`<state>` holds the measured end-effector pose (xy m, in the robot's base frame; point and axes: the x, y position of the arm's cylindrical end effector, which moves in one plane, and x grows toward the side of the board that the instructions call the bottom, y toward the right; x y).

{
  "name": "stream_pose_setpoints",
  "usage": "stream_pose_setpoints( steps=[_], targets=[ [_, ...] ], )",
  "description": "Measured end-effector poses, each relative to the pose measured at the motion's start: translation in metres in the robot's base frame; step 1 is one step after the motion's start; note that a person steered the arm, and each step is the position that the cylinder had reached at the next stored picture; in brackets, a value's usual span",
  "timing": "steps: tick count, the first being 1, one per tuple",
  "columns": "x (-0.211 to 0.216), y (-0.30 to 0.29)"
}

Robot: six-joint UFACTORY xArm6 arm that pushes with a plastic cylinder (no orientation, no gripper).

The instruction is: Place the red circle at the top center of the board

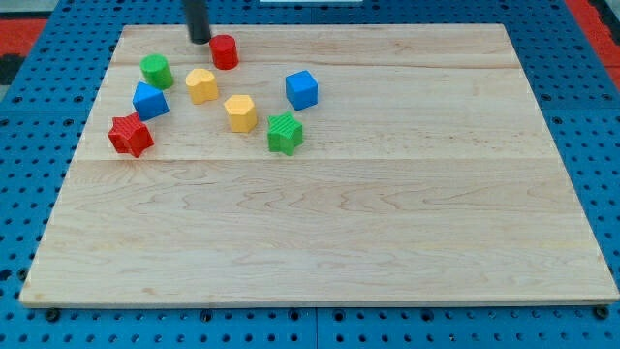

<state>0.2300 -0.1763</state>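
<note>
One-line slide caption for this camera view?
My tip sits just left of the red circle near the board's top-left.

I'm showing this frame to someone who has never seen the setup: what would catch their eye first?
Probably the cluster of bright blocks in the upper left of the pale wooden board, the rest of which lies bare. Next, my tip, a dark rod coming down from the view's top, just left of the red circle. Below sit a green circle and a red star-like block.

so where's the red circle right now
The red circle sits near the board's top edge, left of centre, just right of my tip and above the yellow blocks.
</note>
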Motion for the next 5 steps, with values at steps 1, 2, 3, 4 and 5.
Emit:
stream_pose_setpoints(
  steps=[1, 2, 3, 4, 5],
  targets=[
    [0.028, 0.026],
    [0.028, 0.088],
    [0.023, 0.101],
    [-0.006, 0.082],
    [-0.006, 0.115]
  ],
)
